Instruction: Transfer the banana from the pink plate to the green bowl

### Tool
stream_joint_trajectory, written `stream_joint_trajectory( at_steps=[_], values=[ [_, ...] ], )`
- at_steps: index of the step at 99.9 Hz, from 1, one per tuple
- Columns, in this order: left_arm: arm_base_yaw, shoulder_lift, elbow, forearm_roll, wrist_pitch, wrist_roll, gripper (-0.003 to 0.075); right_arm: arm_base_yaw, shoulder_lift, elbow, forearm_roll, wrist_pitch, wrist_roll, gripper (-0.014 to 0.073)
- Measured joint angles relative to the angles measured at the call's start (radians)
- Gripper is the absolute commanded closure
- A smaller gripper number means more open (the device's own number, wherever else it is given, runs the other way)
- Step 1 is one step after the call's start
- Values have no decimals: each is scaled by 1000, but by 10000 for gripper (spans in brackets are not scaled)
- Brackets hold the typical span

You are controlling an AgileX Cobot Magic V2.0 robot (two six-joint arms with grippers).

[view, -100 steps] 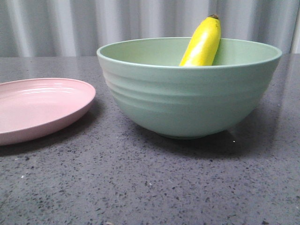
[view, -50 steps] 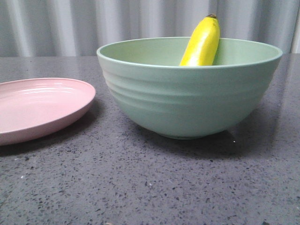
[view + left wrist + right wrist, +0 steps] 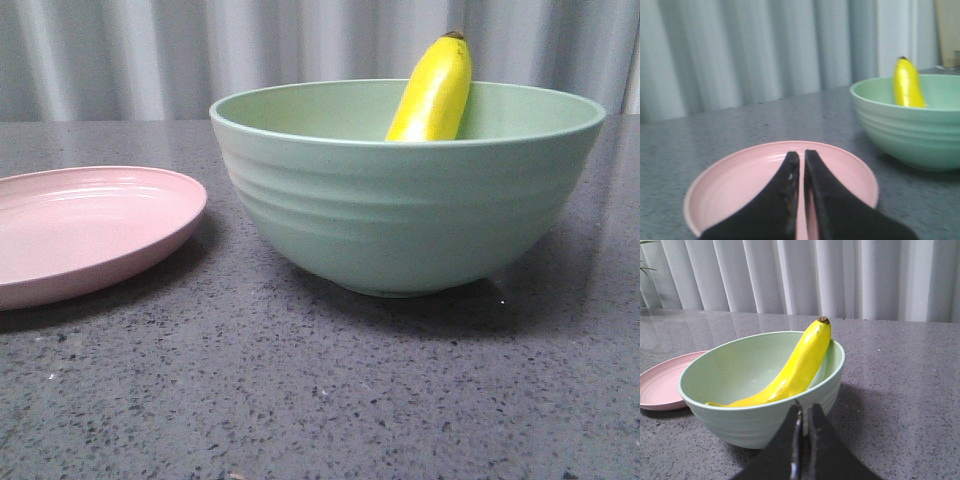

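Banana [image 3: 790, 374] inside green bowl [image 3: 400, 215] — lower end down on the bowl floor, upper part leaning on the inner wall, dark-tipped end sticking up past the rim. Pink plate [image 3: 85, 235] just beside the bowl on the speckled grey table [image 3: 320, 400], not touching it, nothing lying in it. Left gripper [image 3: 801, 162] over the plate with fingers pressed almost together, holding nothing; right gripper [image 3: 804, 412] close to the bowl's outer wall, fingers likewise nearly closed — nothing pinched.
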Motion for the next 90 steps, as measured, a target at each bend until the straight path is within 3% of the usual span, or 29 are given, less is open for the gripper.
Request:
stream_joint_trajectory(
  at_steps=[23,37,61,90],
  values=[
    [277,-99,0,0,52,0,741,0,0,0,0,0,0,657],
    [383,-108,-1,0,137,0,741,0,0,0,0,0,0,657],
    [428,-108,0,5,407,0,741,0,-1,0,0,1,0,657],
    [430,-108,-1,8,431,0,741,0,-1,0,0,1,0,657]
  ],
)
